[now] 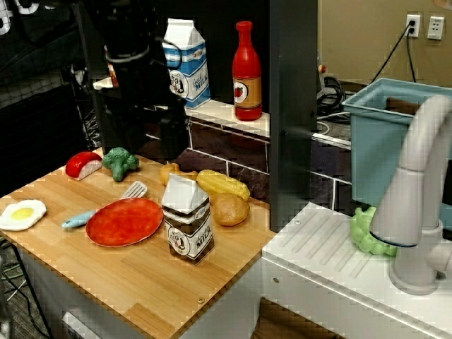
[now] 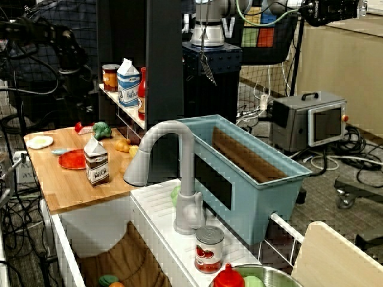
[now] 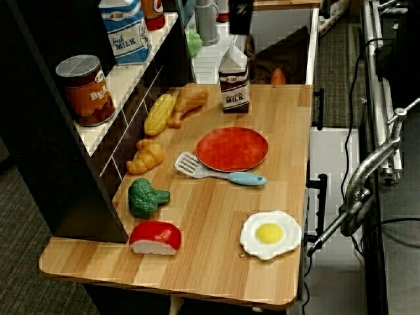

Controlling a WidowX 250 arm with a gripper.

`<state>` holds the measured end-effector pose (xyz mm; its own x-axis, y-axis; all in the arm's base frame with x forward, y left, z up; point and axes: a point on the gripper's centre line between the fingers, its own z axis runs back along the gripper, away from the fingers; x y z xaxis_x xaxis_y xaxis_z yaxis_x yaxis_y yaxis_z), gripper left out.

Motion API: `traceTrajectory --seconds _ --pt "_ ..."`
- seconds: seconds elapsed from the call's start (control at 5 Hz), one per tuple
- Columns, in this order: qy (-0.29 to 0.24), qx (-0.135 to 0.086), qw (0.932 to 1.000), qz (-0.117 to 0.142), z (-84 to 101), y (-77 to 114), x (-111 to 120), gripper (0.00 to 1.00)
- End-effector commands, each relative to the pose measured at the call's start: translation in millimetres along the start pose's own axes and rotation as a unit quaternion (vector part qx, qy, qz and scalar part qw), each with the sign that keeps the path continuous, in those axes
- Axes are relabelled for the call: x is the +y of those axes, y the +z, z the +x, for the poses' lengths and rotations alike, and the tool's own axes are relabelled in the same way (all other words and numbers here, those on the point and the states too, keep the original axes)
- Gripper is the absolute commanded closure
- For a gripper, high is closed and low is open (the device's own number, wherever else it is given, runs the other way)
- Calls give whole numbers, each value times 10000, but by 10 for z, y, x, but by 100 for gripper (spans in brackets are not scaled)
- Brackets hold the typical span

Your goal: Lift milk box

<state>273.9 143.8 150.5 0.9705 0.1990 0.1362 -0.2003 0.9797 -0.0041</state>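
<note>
Brown-striped milk box [image 1: 187,219], centre frame, looks light, stiff and smooth; best pinched across its flat sides. Gripper's jaws: not visible.

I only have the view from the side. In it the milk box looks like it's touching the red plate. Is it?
Observer: No. The view from the table's end shows bare wood between the milk box and the red plate.
Operator: Anything on the shelf left of the blue-and-white carton? It's dark there.
Observer: Yes, a bean can stands there, apart from the carton.
Operator: What's past the faucet?
Observer: The wide view shows a red-labelled can standing on the white counter by the faucet's base.
</note>
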Motion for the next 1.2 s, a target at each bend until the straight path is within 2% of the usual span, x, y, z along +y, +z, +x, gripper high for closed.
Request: traceTrajectory --seconds 0.0,0.2,0.4,0.6,0.8,1.0 --pt "-100 -406 9990 -161 97 146 15 0" --pt "-146 -285 9988 -380 52 231 -115 0" --pt "-345 -377 9975 -495 -49 316 -253 0" --pt "-353 -350 9979 -421 -101 255 -250 0" --pt "-357 -446 9980 -286 -114 162 -235 0" --pt "-284 -434 9985 -163 -75 63 -201 0"
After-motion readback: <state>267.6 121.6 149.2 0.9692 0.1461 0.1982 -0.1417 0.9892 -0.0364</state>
